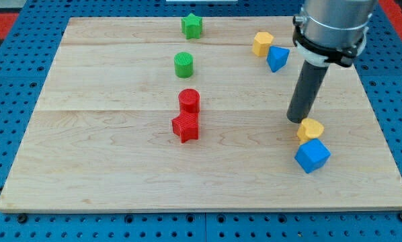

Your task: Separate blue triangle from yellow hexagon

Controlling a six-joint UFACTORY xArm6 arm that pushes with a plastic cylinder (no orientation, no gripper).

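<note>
Blue triangle touches yellow hexagon at view's top, above and slightly left of my tip; pair not yet split. No hand on rig: bare rod, nothing held. Tip sits beside another yellow block and blue cube just below-right. Next move, likely: travel up, wedge between pair. Green and red blocks well left of my tip on wooden surface, no obstruction.

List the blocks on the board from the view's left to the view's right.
Red star and red cylinder overlap with the green cylinder and green star, so that left group's order is unclear → yellow hexagon → blue triangle → yellow block and blue cube, overlapping.
</note>
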